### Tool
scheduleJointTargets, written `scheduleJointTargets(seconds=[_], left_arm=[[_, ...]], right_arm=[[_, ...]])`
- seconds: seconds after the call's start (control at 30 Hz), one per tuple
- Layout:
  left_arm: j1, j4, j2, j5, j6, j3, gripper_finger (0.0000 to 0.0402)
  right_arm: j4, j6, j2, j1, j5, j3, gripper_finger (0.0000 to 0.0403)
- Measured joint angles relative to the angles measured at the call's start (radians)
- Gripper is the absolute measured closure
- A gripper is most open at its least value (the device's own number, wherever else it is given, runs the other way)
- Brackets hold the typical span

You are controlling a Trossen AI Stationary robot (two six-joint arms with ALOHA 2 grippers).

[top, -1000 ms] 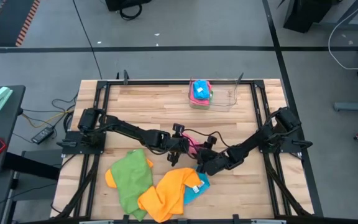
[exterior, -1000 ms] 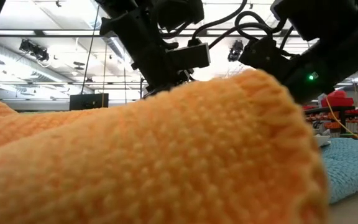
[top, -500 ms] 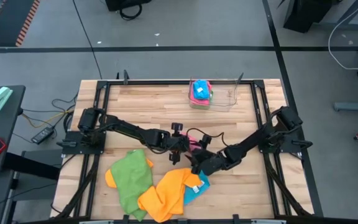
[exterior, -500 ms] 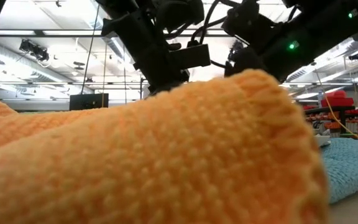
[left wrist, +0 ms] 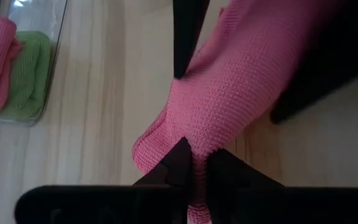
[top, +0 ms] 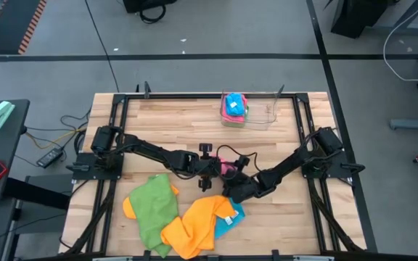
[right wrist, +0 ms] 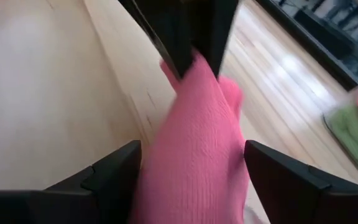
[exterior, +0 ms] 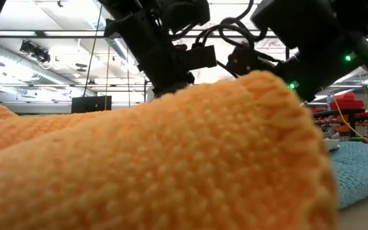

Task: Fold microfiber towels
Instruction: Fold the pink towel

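A pink towel (top: 228, 168) lies bunched into a long strip at the table's middle, between my two grippers. My left gripper (left wrist: 197, 158) is shut on one end of it and also shows in the high view (top: 215, 172). My right gripper (right wrist: 191, 180) is open, its two fingers standing on either side of the strip's other part (right wrist: 197, 137); it also shows in the high view (top: 232, 185). A green towel (top: 151, 206), an orange towel (top: 194, 225) and a sky-blue towel (top: 231, 217) lie crumpled near the front edge. My left gripper pinches the pink towel's bunched end (left wrist: 194, 144) between its two fingers, several layers together. The strip runs away from the fingers toward my right gripper. My right gripper's open fingers (right wrist: 114, 174) flank the strip; I cannot tell whether they touch it.
A clear plastic tray (top: 256, 114) at the table's far edge holds folded towels (top: 234, 107); it also shows in the left wrist view (left wrist: 48, 68). In the low view the orange towel (exterior: 171, 160) fills the foreground. Bare wood lies at the far left and near right.
My right gripper has shifted a little toward my left gripper and the pink towel. My left gripper has kept its hold on the towel.
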Motion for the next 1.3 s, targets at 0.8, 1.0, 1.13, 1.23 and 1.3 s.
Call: scheduleJointTargets(seconds=[0.8, 1.0, 1.13, 1.23, 1.3], left_arm=[[0.0, -0.019, 0.0, 0.0, 0.154, 0.0, 0.0358], [-0.006, 0.009, 0.0, -0.001, 0.195, 0.0, 0.0307], [-0.01, -0.003, 0.0, -0.001, 0.19, 0.0, 0.027], [-0.019, -0.028, -0.004, 0.0, 0.189, 0.0, 0.0247], [-0.031, -0.044, -0.01, -0.001, 0.189, 0.004, 0.0235]], right_arm=[[-0.194, -0.006, -0.057, 0.014, -0.027, -0.002, 0.0251], [-0.201, -0.001, -0.064, 0.013, -0.07, -0.002, 0.0317], [-0.204, 0.002, -0.064, 0.006, -0.092, -0.002, 0.0357], [-0.203, 0.004, -0.064, 0.007, -0.106, -0.002, 0.0362], [-0.204, 0.006, -0.064, 0.006, -0.114, -0.002, 0.0362]])
